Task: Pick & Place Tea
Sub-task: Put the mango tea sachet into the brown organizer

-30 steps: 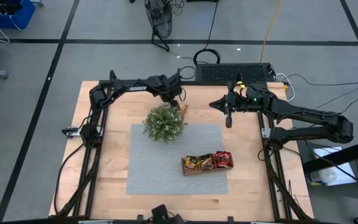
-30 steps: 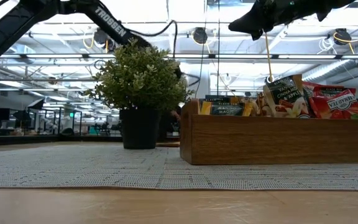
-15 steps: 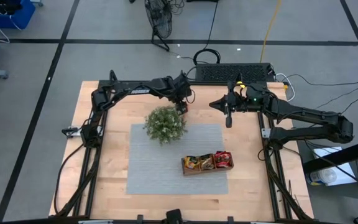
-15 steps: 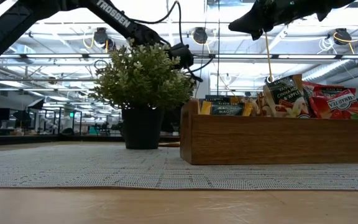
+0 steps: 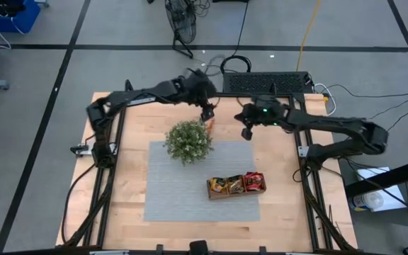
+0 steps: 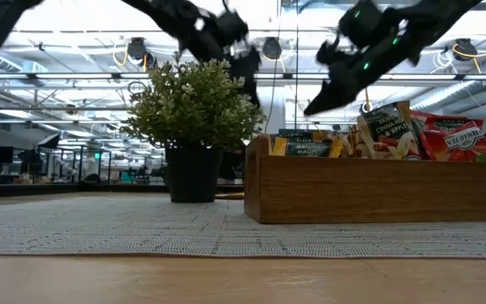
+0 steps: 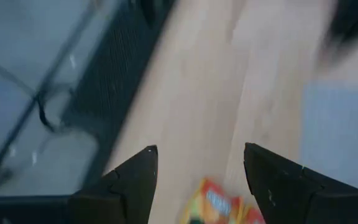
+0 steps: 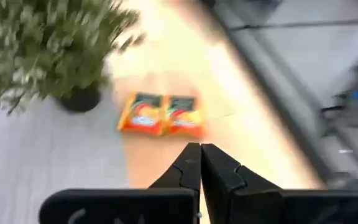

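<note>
lying flat on the bare desk (image 5: 129, 134) behind the plant (image 5: 188, 141), just off the grey mat's (image 5: 183, 191) far edge: two orange tea sachets (image 8: 161, 114), side by side and touching, probably strays waiting to be gathered. sitting well apart from them, toward the near right part of the mat: the wooden tray (image 5: 236, 186), already packed with upright sachets in all three compartments, which suggests being the drop-off place.

rising over the loose pair: the left hand (image 7: 199, 169), fingers spread wide, nothing between them, one sachet showing just beyond the tips in its wrist view; drawing away from the sachets, not touching. hanging nearby to the right over bare wood: the right hand (image 5: 246, 132), fingers pressed fully together, gripping nothing, pointing toward the same sachets and the plant pot.
</note>
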`<state>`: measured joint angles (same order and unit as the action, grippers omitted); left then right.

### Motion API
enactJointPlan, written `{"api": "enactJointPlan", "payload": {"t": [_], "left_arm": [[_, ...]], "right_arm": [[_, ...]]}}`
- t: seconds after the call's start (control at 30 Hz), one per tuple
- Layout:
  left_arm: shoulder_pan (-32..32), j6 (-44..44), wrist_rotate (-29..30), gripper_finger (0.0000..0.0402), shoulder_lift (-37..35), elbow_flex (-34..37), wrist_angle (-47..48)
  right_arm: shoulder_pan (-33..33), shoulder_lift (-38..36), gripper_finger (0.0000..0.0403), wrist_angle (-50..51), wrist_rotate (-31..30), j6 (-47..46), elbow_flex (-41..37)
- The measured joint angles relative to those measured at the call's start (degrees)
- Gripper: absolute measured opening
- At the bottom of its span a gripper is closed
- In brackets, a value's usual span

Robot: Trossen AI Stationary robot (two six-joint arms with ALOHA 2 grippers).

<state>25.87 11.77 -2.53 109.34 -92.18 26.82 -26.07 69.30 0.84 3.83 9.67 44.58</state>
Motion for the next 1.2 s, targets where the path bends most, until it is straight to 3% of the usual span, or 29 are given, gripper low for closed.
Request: {"api": "enactJointPlan", "payload": {"t": [0.13, 0.3, 0.4, 0.63, 0.77, 0.9, 1.2], "left_arm": [[0.4, 0.2, -2.6, 0.0239, -6.9, 0.0, -2.5], [2.1, -1.9, -7.3, 0.0239, -15.9, 4.9, -7.6], [3.2, -3.5, -8.6, 0.0239, -21.1, 11.5, -14.9], [6.0, -8.2, -8.0, 0.0239, -28.9, 26.1, -27.8], [6.7, -8.9, -8.1, 0.0239, -30.3, 29.7, -29.3], [6.9, -8.1, -8.0, 0.0239, -30.3, 30.1, -28.6], [6.9, -7.1, -8.1, 0.0239, -30.3, 30.1, -28.6]], "right_arm": [[-2.0, 9.8, 0.0, -4.9, 9.8, 0.5, 0.4], [-2.4, 21.5, 0.0024, -4.6, 11.3, 2.0, 7.9], [-2.4, 28.2, 0.0073, -0.2, 11.5, 2.2, 14.8], [-2.5, 42.9, 0.0231, 8.7, 10.9, 1.6, 30.3], [-2.2, 48.2, 0.0282, 9.7, 6.7, 1.4, 34.2], [-1.9, 50.1, 0.0291, 10.8, 6.3, 1.4, 35.4], [-3.4, 50.0, 0.0263, 18.3, -2.7, 1.1, 35.7]]}}
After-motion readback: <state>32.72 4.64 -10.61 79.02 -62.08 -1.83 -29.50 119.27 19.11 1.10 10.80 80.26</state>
